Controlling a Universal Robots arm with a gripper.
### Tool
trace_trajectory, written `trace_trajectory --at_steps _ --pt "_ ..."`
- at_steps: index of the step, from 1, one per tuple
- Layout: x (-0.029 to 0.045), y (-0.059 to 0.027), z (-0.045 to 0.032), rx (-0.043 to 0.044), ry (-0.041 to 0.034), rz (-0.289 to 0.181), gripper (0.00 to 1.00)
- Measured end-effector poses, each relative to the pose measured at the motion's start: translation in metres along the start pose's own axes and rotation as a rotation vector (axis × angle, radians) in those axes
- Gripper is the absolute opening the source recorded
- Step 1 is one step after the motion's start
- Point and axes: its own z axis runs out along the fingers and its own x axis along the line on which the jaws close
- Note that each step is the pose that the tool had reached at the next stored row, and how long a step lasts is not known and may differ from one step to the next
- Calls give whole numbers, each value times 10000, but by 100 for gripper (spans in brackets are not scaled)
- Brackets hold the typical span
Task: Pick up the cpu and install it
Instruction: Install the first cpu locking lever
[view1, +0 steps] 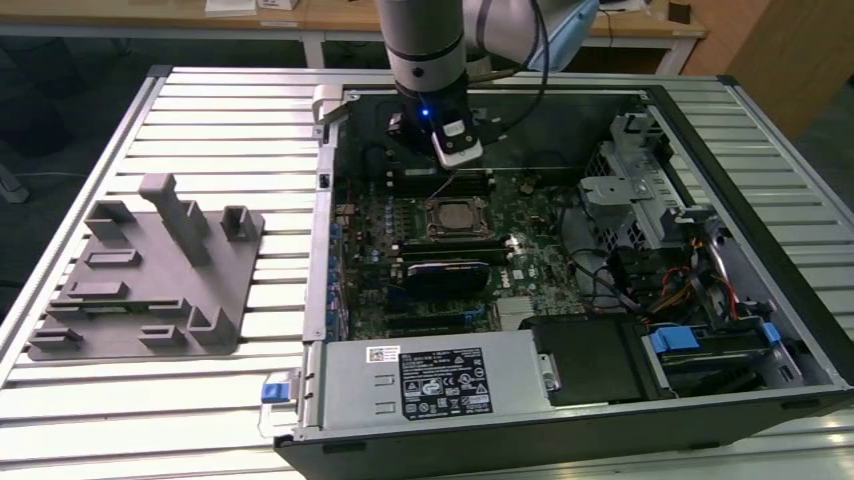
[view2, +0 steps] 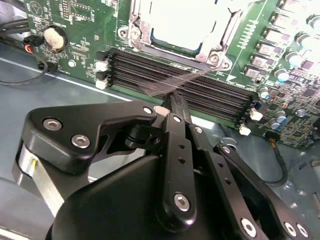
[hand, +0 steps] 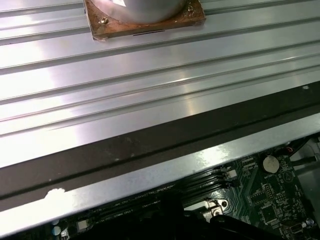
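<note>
The cpu sits in the motherboard socket; the hand hovers above, clenched, empty.

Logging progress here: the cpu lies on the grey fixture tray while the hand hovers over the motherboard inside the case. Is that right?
No. The cpu is not on the grey fixture tray; it sits in the motherboard socket, as the exterior view shows. The hand does hover over the motherboard inside the case.
</note>
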Motion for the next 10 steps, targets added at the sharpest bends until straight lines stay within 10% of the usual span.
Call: trace_trajectory --at_steps 10 --pt "-11 -7 8 -2 -4 23 11"
